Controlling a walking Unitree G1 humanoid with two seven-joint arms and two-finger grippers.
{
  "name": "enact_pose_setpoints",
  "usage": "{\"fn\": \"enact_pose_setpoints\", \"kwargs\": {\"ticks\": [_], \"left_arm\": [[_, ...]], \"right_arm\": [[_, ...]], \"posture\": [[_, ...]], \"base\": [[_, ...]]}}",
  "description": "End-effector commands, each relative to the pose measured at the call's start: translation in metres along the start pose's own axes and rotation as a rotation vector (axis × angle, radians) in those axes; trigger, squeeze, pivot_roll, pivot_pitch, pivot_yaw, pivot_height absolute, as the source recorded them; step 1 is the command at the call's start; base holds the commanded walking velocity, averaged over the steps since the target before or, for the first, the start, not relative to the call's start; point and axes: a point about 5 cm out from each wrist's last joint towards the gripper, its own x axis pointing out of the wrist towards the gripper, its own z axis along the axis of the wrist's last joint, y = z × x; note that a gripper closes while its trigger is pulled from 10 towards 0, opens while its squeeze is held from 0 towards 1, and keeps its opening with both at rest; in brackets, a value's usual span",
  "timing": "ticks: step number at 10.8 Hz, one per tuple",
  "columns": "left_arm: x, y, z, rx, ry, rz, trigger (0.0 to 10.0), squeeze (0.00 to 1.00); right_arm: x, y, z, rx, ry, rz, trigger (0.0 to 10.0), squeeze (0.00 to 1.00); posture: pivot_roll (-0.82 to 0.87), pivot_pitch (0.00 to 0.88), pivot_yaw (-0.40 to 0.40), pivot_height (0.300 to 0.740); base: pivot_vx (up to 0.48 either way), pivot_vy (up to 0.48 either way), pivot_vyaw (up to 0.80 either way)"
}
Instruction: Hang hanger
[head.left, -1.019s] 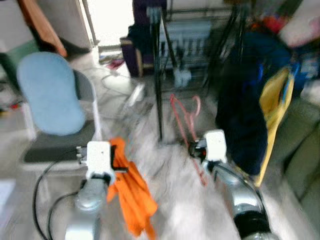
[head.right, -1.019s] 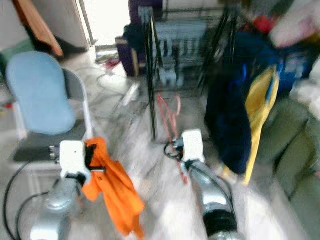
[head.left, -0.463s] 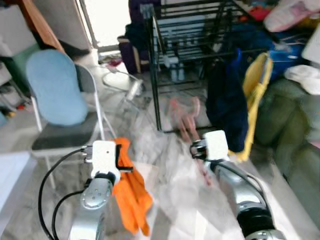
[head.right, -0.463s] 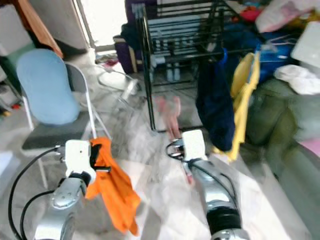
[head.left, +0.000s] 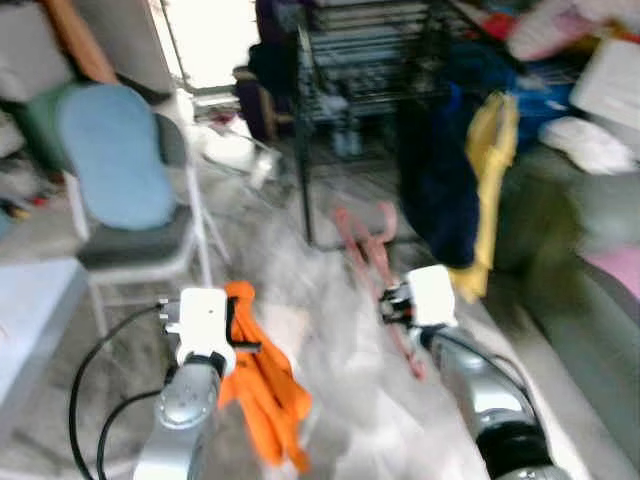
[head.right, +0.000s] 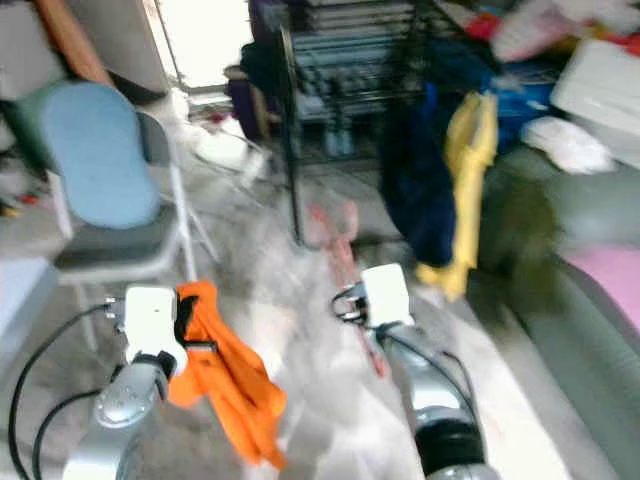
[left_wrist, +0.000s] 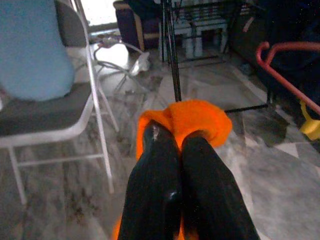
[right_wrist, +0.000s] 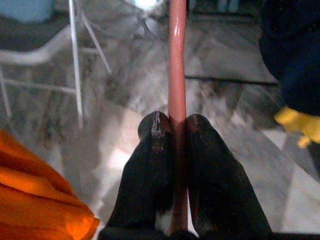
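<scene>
- The view is swinging and blurring as the robot is walking; the black rack (head.left: 350, 60) is sitting slightly farther off than a moment ago.
- The right gripper (right_wrist: 172, 131) is clamping shut on the pink hanger (right_wrist: 177, 60), the left gripper (left_wrist: 179, 142) pinching the orange cloth (left_wrist: 192, 115); hanging is still pending.

Both arms reach forward, left gripper (left_wrist: 175, 142) and right gripper (right_wrist: 176, 131) clamped tight.

Floor (head.left: 340, 400) here is grey-white marbled tile, pretty glossy, with darker grout lines you can see from the wrist cams. Standing on it: a folding chair (head.left: 120, 180) with white metal legs, a dark seat and a pale blue backrest off to the robot's left, and a black wire rack (head.left: 350, 90) straight ahead. A folding stool with a thin metal frame stands on the tiles between the 2. The head views are blurry, so finer clutter near the rack is hard to make out.
</scene>
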Motion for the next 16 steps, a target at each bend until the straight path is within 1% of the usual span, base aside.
{"fn": "enact_pose_setpoints", "kwargs": {"ticks": [1, 2, 3, 4, 5, 6, 7, 8, 9, 10, 11, 12, 13, 14, 15, 16], "left_arm": [[0.001, 0.009, 0.007, 0.019, -0.027, 0.026, 10.0, 0.0], [0.002, 0.01, 0.008, 0.018, -0.028, 0.026, 10.0, 0.0], [0.002, 0.011, 0.009, 0.022, -0.027, 0.027, 10.0, 0.0], [0.002, 0.012, 0.007, 0.014, -0.012, 0.025, 10.0, 0.0], [0.002, 0.012, 0.009, 0.038, -0.03, 0.019, 10.0, 0.0], [0.002, 0.012, 0.013, 0.026, -0.047, -0.01, 10.0, 0.0], [0.001, 0.011, 0.02, 0.06, -0.103, -0.115, 10.0, 0.0], [0.001, 0.015, 0.032, 0.272, -0.198, -0.274, 10.0, 0.0], [0.008, 0.031, 0.044, 0.423, -0.227, -0.34, 10.0, 0.0], [0.02, 0.047, 0.058, 0.615, -0.251, -0.368, 10.0, 0.0], [0.026, 0.051, 0.065, 0.774, -0.265, -0.44, 10.0, 0.0], [0.034, 0.056, 0.068, 0.911, -0.257, -0.469, 10.0, 0.0], [0.043, 0.061, 0.069, 0.995, -0.244, -0.489, 10.0, 0.0], [0.052, 0.064, 0.075, 1.088, -0.276, -0.497, 10.0, 0.0], [0.056, 0.066, 0.08, 1.162, -0.296, -0.488, 10.0, 0.0], [0.065, 0.075, 0.086, 1.241, -0.288, -0.464, 10.0, 0.0]], "right_arm": [[0.002, 0.013, 0.015, -0.022, -0.051, 0.041, 10.0, 0.0], [0.002, 0.012, 0.017, -0.075, -0.062, 0.033, 10.0, 0.0], [0.001, 0.014, 0.019, -0.094, -0.091, 0.025, 10.0, 0.0], [0.0, 0.016, 0.022, -0.071, -0.118, 0.045, 10.0, 0.0], [-0.001, 0.017, 0.022, -0.07, -0.117, 0.043, 10.0, 0.0], [-0.002, 0.017, 0.026, -0.087, -0.157, 0.039, 10.0, 0.0], [-0.002, 0.016, 0.029, -0.101, -0.16, 0.039, 10.0, 0.0], [-0.003, 0.009, 0.031, -0.146, -0.149, 0.038, 10.0, 0.0], [-0.004, 0.003, 0.034, -0.122, -0.152, 0.074, 10.0, 0.0], [-0.008, -0.004, 0.041, -0.132, -0.17, 0.123, 10.0, 0.0], [-0.012, -0.01, 0.047, -0.163, -0.18, 0.185, 10.0, 0.0], [-0.02, -0.018, 0.054, -0.183, -0.186, 0.283, 10.0, 0.0], [-0.031, -0.032, 0.062, -0.201, -0.192, 0.372, 10.0, 0.0], [-0.044, -0.044, 0.069, -0.238, -0.175, 0.477, 10.0, 0.0], [-0.051, -0.05, 0.07, -0.258, -0.152, 0.524, 10.0, 0.0], [-0.067, -0.058, 0.072, -0.294, -0.102, 0.621, 10.0, 0.0]], "posture": [[-0.01, 0.0, 0.062, 0.74], [-0.01, 0.0, 0.061, 0.74], [-0.01, 0.0, 0.062, 0.74], [-0.01, 0.0, 0.062, 0.74], [-0.01, 0.0, 0.06, 0.74], [-0.01, 0.0, 0.06, 0.74], [-0.01, 0.0, 0.062, 0.74], [-0.01, 0.004, 0.063, 0.74], [-0.01, 0.006, 0.065, 0.74], [-0.01, 0.008, 0.072, 0.74], [-0.01, 0.009, 0.078, 0.74], [-0.02, 0.011, 0.081, 0.74], [-0.04, 0.013, 0.079, 0.74], [-0.04, 0.013, 0.079, 0.74], [-0.04, 0.013, 0.079, 0.74], [-0.05, 0.016, 0.075, 0.74]], "base": [[-0.285, 0.0, 0.0], [-0.285, 0.0, 0.0], [-0.285, 0.0, 0.0], [-0.319, 0.0, 0.0], [0.0, 0.0, 0.0], [0.0, 0.0, 0.0], [0.0, 0.0, 0.0], [0.0, 0.0, 0.0], [0.0, 0.0, 0.0], [0.0, 0.0, 0.0], [0.0, 0.0, 0.0], [0.0, 0.0, 0.0], [0.0, 0.0, 0.0], [0.0, 0.0, 0.0], [0.0, 0.0, 0.0], [0.0, 0.0, 0.0]]}}
